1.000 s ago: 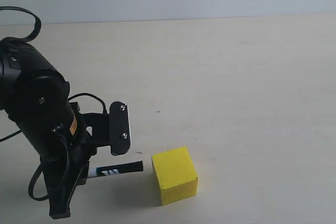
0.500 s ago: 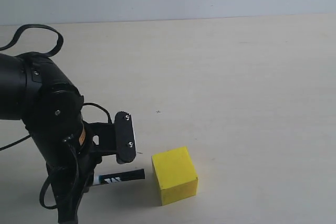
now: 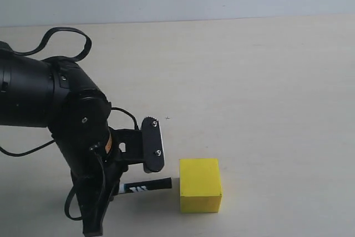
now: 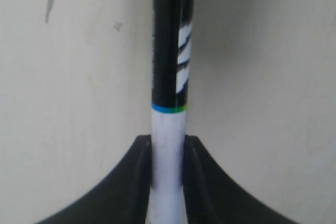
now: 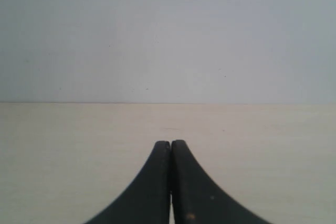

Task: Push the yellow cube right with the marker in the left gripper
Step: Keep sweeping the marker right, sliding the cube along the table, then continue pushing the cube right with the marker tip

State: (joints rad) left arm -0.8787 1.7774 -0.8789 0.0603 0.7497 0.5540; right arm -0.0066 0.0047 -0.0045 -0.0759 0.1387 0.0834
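Exterior and wrist views, marker-push stage. The marker (image 3: 147,186) lies nearly level above the table (image 3: 266,81), its long axis running left to right in the exterior view, with the black capped end pointing right at the yellow cube (image 3: 200,185). The black tip ends just beside the cube's left face, low on that face; whether the two touch cannot be told. In the left wrist view the marker (image 4: 170,77) extends straight ahead of the pincer, white barrel nearest, then a thin blue-green ring, then the black half bearing white logo stripes. Compared with half a second earlier, the left arm and marker have shifted to the right, and the cube stands farther right on the table and has turned, so that its front face now sits square to the camera rather than skewed. The left pincer (image 3: 123,188) is clenched on the white barrel, its fingers (image 4: 142,156) pressed against either side with no gap showing. The right pincer (image 5: 170,145) is closed on nothing, its two finger tips meeting above bare table, with a pale wall (image 5: 168,35) beyond.
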